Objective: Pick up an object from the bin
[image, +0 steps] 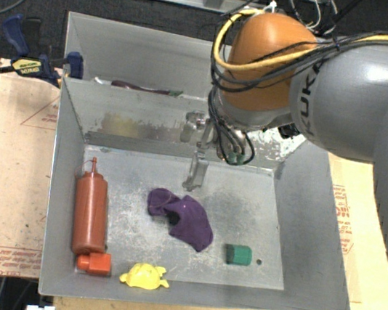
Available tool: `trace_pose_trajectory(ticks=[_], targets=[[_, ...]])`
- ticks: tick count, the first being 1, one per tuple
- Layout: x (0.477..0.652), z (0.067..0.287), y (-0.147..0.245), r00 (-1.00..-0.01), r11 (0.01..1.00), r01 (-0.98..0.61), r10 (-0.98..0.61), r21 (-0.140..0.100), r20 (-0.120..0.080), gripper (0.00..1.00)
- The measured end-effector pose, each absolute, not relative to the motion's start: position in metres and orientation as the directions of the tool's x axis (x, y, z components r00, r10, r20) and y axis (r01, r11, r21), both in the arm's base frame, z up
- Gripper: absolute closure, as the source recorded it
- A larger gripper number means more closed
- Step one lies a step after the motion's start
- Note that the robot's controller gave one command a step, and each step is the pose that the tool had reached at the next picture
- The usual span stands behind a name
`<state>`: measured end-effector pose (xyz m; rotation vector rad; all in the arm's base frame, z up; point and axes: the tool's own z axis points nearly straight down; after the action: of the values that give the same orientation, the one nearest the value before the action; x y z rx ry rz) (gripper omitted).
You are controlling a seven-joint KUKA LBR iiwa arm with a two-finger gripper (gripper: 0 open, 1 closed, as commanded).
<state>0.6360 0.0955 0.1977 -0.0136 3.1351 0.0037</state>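
Along the left wall I see a red squeeze bottle (90,214) lying lengthwise, nozzle toward the far wall, with an orange block (95,263) at its near end and a small yellow toy (144,276) just beside that. In the middle lies a crumpled purple cloth (182,217), its long axis slanting from far-left to near-right. My gripper (193,183) hangs just beyond the cloth's far edge, so the cloth lies nearward of the tip. I cannot tell whether it is open or closed. A small green block (238,254) sits further right.
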Motion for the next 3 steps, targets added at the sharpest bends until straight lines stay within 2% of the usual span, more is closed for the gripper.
trace_pose_trajectory(ticks=[1, 2, 3], targets=[[0.607, 0.14, 0.089, -0.998, 0.998, -0.056, -0.056, 0.002, -0.004, 0.0], [0.603, 0.11, 0.065, -0.998, 0.998, -0.059, -0.058, 0.004, -0.004, 0.0], [0.604, 0.072, 0.071, -0.997, 0.997, 0.082, 0.082, 0.005, -0.006, 1.0]])
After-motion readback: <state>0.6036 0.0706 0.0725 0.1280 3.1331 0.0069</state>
